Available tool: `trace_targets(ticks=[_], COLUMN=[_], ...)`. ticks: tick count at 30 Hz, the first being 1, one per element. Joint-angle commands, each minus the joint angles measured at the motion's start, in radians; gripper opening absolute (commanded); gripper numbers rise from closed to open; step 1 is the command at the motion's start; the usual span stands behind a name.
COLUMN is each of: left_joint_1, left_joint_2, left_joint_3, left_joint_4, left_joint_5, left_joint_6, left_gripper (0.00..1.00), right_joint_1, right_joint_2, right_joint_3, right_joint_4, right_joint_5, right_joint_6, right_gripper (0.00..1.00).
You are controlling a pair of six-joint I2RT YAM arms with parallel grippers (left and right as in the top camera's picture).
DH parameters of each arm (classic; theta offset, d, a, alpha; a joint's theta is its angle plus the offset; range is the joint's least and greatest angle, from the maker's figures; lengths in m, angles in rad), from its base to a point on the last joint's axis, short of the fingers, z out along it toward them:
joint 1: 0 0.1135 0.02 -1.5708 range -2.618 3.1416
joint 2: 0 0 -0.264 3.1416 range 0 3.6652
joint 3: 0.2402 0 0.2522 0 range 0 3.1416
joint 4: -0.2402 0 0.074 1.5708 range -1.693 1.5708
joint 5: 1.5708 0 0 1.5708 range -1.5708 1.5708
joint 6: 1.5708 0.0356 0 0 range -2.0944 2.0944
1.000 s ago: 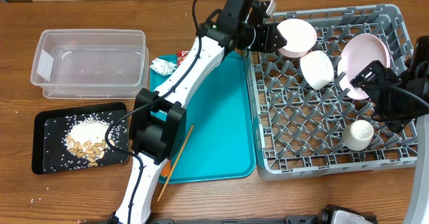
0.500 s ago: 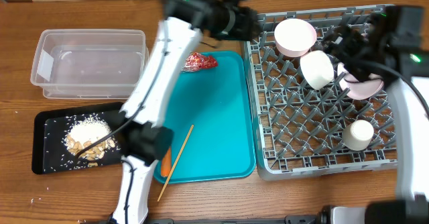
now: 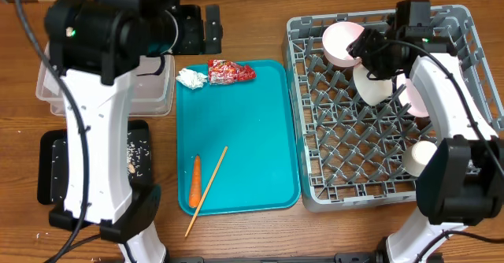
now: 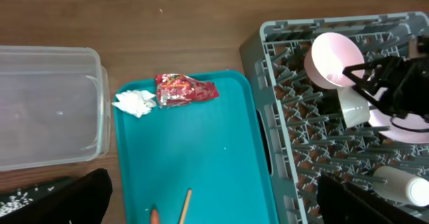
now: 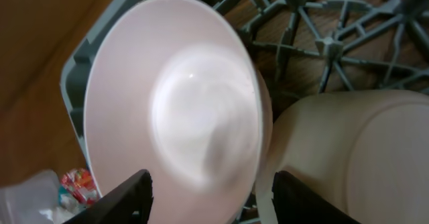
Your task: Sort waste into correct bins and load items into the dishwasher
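Note:
My left gripper [image 3: 201, 31] hangs open high over the table's back left, nothing between its fingers [image 4: 67, 200]. On the teal tray's [image 3: 260, 137] far end lie a crumpled white tissue [image 3: 191, 77] [image 4: 136, 102] and a red wrapper [image 3: 231, 72] [image 4: 184, 90]; a carrot [image 3: 194, 179] and a chopstick [image 3: 206, 190] lie at its near end. My right gripper [image 3: 364, 46] [image 5: 211, 204] reaches into the grey dish rack [image 3: 378, 192]. Its jaws stand apart either side of a pink bowl [image 3: 342, 42] [image 5: 181, 96], with a gap at one finger. Beside it stands another bowl [image 3: 372, 82] [image 5: 348, 150].
The clear tub [image 4: 47, 103] and the black tray [image 3: 47, 176] sit left of the teal tray, largely hidden by my left arm in the overhead view. A plate [image 3: 415, 98] and a small cup [image 3: 421, 157] also stand in the rack.
My left gripper has let go of the bowl in the rack, opened wide and pulled back up to the left. My right gripper has crossed the rack to that bowl, jaws narrowing.

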Motion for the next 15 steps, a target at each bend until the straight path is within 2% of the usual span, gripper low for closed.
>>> trace_targets(ticks=[1, 5, 7, 12, 15], left_joint_1=[0.002, 0.002, 0.002, 0.002, 0.002], left_joint_2=[-0.017, -0.013, -0.013, -0.013, -0.013], left_joint_3=[0.006, 0.005, 0.005, 0.005, 0.005], left_joint_4=[-0.002, -0.002, -0.002, -0.002, -0.002], left_joint_5=[-0.027, -0.027, -0.027, -0.027, -0.027], left_joint_6=[0.027, 0.027, 0.027, 0.027, 0.027], left_gripper=[1.00, 1.00, 1.00, 1.00, 1.00], right_joint_1=[0.000, 0.000, 0.000, -0.002, -0.002], right_joint_2=[0.032, 0.057, 0.058, 0.034, 0.004], right_joint_3=[0.013, 0.012, 0.013, 0.024, 0.043], right_joint_4=[0.017, 0.011, 0.012, 0.009, -0.019], right_joint_5=[0.007, 0.048, 0.061, 0.060, 0.084], right_joint_6=[0.009, 0.008, 0.007, -0.044, -0.071], right_gripper=[0.51, 0.46, 0.30, 0.07, 0.04])
